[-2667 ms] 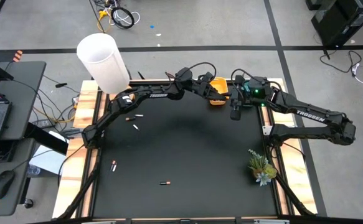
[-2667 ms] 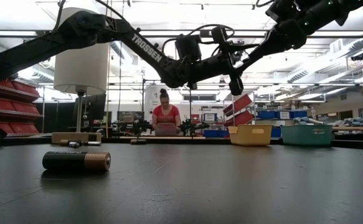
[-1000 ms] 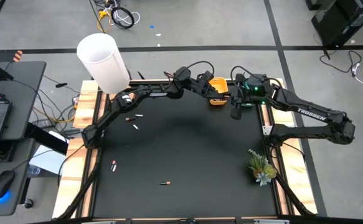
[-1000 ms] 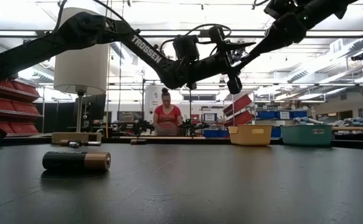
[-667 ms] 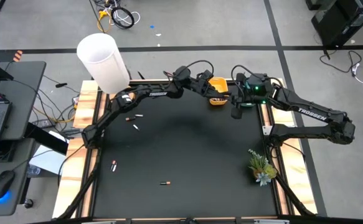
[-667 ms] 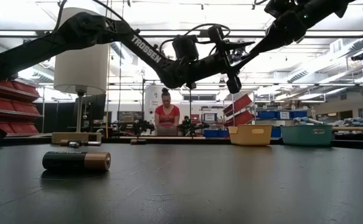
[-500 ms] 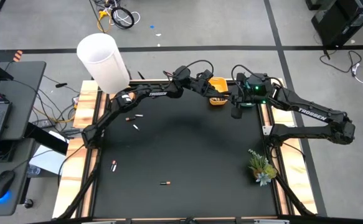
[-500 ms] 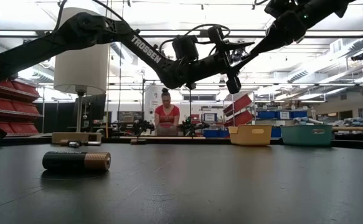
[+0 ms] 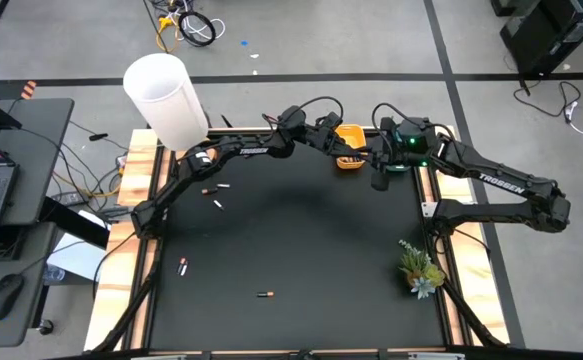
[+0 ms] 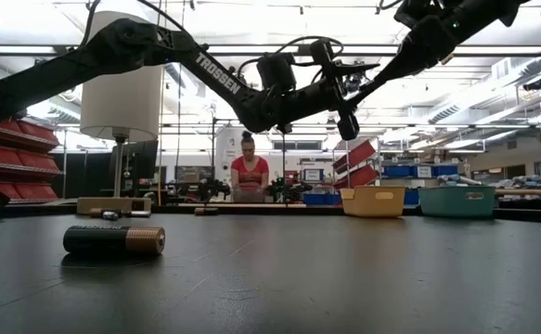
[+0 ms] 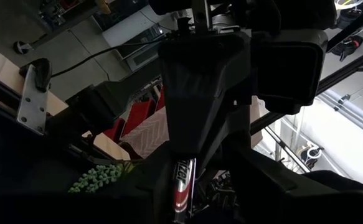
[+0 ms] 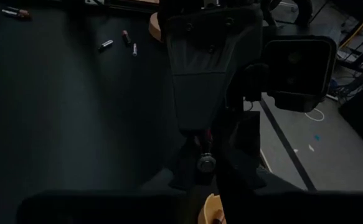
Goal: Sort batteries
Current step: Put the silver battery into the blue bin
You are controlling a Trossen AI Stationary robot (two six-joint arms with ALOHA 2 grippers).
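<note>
My two grippers meet in the air at the table's far edge, beside the yellow tray (image 9: 351, 133). My left gripper (image 9: 361, 158) is shut on a white and red battery (image 11: 181, 185). In the right wrist view the same battery (image 12: 206, 163) shows end-on. My right gripper (image 9: 379, 183) faces the left one, close to the battery. Loose batteries lie on their sides on the black mat: three at the far left (image 9: 214, 196), one at the left (image 9: 182, 266), one near the front (image 9: 263, 294). My left gripper holds the battery's labelled body (image 11: 182, 174) between its two fingers. The battery lies along the fingers, with its silver end (image 12: 206, 163) toward the right gripper. It hangs clear, high above the mat.
A teal tray (image 10: 457, 200) stands beside the yellow tray (image 10: 373, 200) at the far right. A small plant (image 9: 420, 268) stands at the near right and a tall white lamp shade (image 9: 166, 100) at the far left corner. A person (image 10: 248, 172) sits beyond the table.
</note>
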